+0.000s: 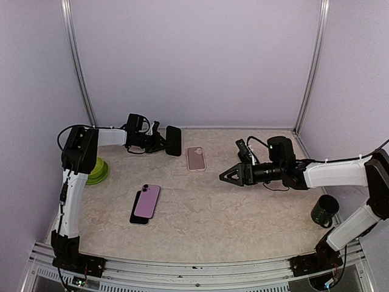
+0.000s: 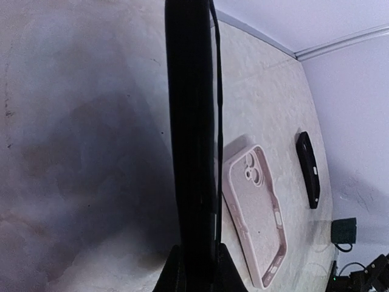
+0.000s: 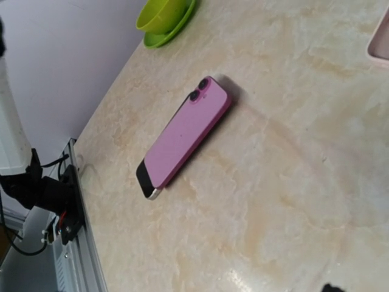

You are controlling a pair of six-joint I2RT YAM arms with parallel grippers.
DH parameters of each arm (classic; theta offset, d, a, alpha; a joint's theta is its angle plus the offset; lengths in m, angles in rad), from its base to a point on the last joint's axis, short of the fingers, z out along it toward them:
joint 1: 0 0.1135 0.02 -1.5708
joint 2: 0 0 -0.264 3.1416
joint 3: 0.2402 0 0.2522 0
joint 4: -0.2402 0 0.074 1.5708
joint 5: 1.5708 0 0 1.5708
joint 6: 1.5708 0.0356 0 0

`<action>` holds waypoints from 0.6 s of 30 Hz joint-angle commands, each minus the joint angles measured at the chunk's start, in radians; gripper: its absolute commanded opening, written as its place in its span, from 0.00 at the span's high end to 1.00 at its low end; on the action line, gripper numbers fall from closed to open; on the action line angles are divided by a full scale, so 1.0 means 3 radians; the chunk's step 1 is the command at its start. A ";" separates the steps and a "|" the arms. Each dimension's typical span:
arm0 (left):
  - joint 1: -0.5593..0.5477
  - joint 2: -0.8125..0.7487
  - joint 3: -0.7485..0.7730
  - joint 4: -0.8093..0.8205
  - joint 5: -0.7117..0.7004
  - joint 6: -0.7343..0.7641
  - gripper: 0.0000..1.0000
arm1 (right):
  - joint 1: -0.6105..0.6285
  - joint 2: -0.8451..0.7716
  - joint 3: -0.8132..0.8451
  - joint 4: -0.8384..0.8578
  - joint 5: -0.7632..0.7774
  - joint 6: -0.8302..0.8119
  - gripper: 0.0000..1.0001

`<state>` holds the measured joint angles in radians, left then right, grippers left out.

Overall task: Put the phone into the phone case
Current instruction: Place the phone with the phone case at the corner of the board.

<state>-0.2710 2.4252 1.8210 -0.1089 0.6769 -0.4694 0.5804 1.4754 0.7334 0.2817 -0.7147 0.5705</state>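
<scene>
Lighting is soft, diffuse and overhead, leaving only faint shadows; at the left gripper the clamped black slab is out of focus and throws a broad dim shadow on the table, while ahead of the right gripper the tabletop shows mild glare.

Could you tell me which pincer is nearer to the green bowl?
Left. The left pincer, gripping a black slab, sits right of the green bowl; the right pincer is farther right, open.
</scene>
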 commanded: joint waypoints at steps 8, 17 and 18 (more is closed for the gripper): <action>0.0143 0.0440 0.0642 -0.0354 0.0167 0.0147 0.94 | 0.0029 -0.0130 -0.0090 -0.0044 0.0149 0.0039 0.11; 0.0153 0.0587 0.0788 -0.0385 0.0065 0.0123 0.71 | 0.0052 -0.0067 -0.0062 -0.0040 0.0177 0.0057 0.11; 0.0156 0.0592 0.0792 -0.0395 0.0040 0.0134 0.70 | 0.0054 -0.0059 -0.0057 -0.0044 0.0179 0.0061 0.12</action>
<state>-0.2340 2.5824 2.0262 -0.2245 0.7292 -0.4549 0.5888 1.4467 0.7204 0.2783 -0.6716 0.5819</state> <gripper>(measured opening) 0.285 0.886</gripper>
